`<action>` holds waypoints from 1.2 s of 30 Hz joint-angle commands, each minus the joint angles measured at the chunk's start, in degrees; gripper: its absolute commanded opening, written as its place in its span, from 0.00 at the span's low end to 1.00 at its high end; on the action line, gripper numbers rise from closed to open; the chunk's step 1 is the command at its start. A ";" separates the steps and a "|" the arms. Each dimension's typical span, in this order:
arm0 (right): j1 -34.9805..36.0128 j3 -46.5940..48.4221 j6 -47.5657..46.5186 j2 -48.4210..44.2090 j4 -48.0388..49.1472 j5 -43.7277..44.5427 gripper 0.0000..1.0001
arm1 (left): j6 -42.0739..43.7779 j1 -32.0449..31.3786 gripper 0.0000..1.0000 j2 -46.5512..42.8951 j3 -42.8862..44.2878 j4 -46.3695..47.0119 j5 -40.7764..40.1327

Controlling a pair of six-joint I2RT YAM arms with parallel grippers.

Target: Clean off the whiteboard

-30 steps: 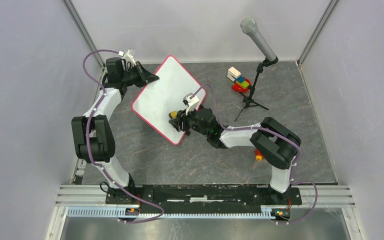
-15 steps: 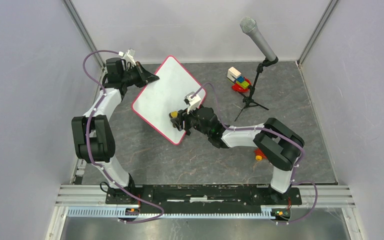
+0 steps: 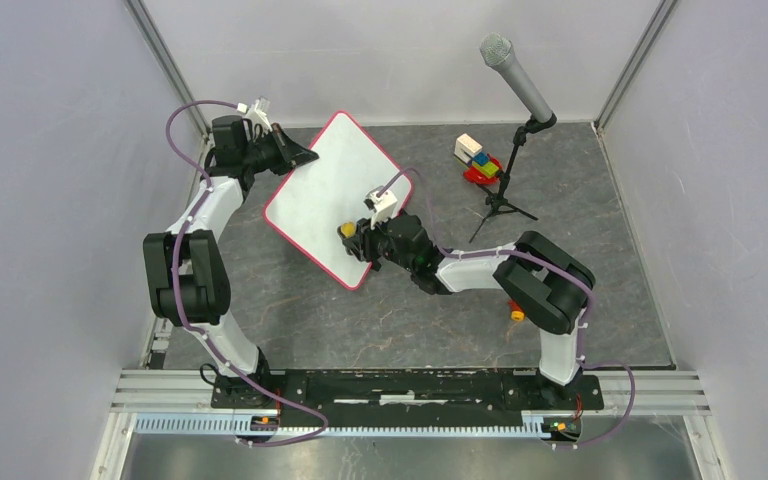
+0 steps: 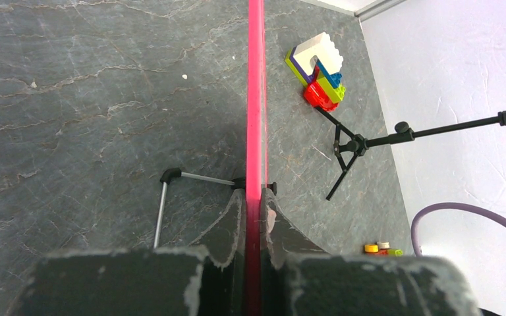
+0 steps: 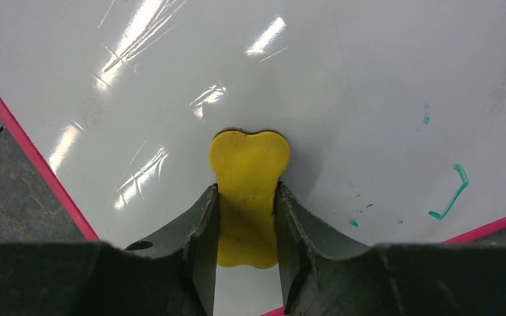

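The right arm bends low across the surface (image 3: 390, 320). The right pincer (image 3: 362, 240) is clamped on a yellow eraser (image 5: 249, 178), which is pressed against the whiteboard (image 3: 325, 190) at far centre-left. Only the right wrist view shows green marks (image 5: 454, 194) near the board's edge. Farther off, the left arm reaches forward, and the left pincer (image 4: 253, 207) grips the board's pink frame. Its wrist view shows toy blocks (image 4: 316, 69) beyond.

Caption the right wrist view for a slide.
Right gripper holds a yellow eraser against the whiteboard, with green marker traces near its pink edge.
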 commanded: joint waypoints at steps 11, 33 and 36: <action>-7.49 -3.95 9.82 4.37 7.67 3.67 0.30 | -1.19 -1.07 0.02 -0.53 -0.87 -4.97 0.15; 6.78 -8.36 13.87 4.96 23.96 7.86 0.29 | -1.41 -1.06 0.02 -0.16 -0.71 -5.20 0.43; 3.80 -10.75 14.42 4.81 25.05 10.18 0.29 | -1.19 -1.07 0.02 -0.36 -0.83 -5.20 0.26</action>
